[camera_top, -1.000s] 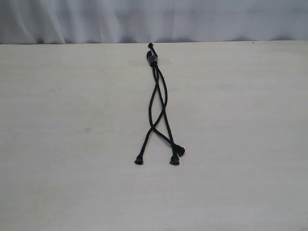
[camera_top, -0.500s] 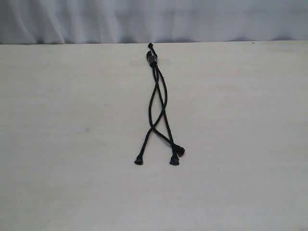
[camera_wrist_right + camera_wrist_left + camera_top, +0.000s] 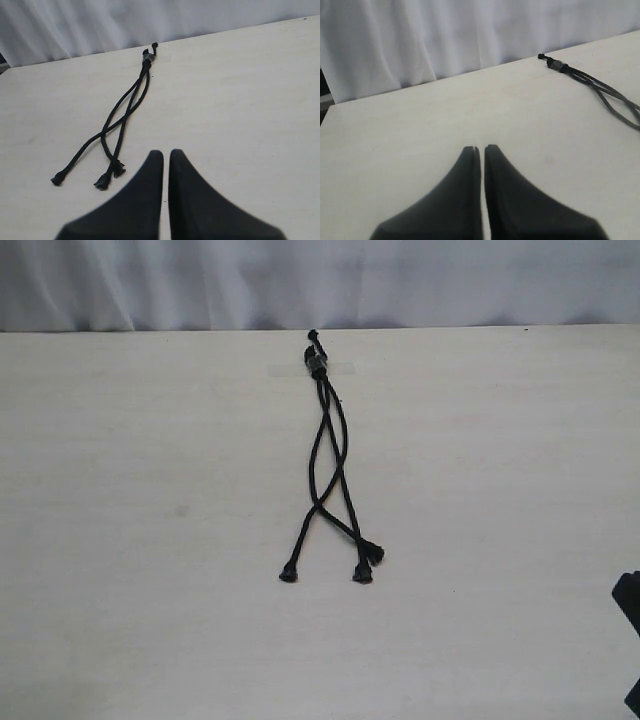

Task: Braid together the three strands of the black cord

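Black cord (image 3: 322, 435), banded end (image 3: 317, 362) apparently taped far on the counter (image 3: 150, 500) as anchor; 3 strands (image 3: 345, 502) loosely crossed nearward. Left fingers (image 3: 467, 167), right fingers (image 3: 150, 170): narrow, empty.

Pale table (image 3: 150, 490) is carrying the black cord (image 3: 326, 390) lying flat; its banded end (image 3: 317, 362) is sitting near the far edge. The three strands (image 3: 338, 472) are running toward the near side, crossing partway; one knob (image 3: 288, 574) is lying apart from the other two.

A lab-style test bench: pale wood-grain table (image 3: 150, 540) backed by a hung white curtain (image 3: 150, 280).
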`<state>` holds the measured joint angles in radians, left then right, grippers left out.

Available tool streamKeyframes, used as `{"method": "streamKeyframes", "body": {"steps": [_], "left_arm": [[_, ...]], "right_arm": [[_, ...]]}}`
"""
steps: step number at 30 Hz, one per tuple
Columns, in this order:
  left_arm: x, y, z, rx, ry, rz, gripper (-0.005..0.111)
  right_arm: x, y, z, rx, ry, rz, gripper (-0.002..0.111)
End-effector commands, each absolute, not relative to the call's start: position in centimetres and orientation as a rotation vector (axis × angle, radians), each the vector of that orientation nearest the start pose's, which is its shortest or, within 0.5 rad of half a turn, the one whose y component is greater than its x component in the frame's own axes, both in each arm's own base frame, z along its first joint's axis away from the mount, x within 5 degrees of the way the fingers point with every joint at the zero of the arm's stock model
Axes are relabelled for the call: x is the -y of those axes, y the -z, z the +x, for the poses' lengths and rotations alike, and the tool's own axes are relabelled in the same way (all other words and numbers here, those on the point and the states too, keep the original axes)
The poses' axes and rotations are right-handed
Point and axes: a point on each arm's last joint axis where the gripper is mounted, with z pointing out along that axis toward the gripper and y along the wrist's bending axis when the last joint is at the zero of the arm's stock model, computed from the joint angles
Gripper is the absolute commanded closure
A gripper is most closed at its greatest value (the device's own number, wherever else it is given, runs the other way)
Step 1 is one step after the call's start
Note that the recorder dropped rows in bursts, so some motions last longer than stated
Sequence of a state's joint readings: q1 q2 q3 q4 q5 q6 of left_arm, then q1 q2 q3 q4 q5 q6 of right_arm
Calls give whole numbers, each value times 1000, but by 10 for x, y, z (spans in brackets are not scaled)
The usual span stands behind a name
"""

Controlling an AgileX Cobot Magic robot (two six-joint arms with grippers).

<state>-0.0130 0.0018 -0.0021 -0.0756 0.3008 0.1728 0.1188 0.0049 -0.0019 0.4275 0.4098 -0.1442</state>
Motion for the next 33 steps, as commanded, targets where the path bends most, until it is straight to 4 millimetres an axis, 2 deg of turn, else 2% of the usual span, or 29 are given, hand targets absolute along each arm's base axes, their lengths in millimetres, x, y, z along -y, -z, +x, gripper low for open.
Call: {"method": "streamKeyframes", "body": {"steps": [1,8,18,33], "left_arm": [[2,-189,55,-1749,-56,117,102],[1,-189,55,-1751,-68,102,102],[-8,-189,54,-1756,-185,-38,102],[-8,-189,54,-1756,-185,-38,102]], "right_arm": [[-21,-181,50,-1864,-424,27,104],[-20,-181,50,-1863,-415,39,104],[-12,-181,53,-1844,-302,190,104],[-12,-181,53,-1844,-302,190,104]]}}
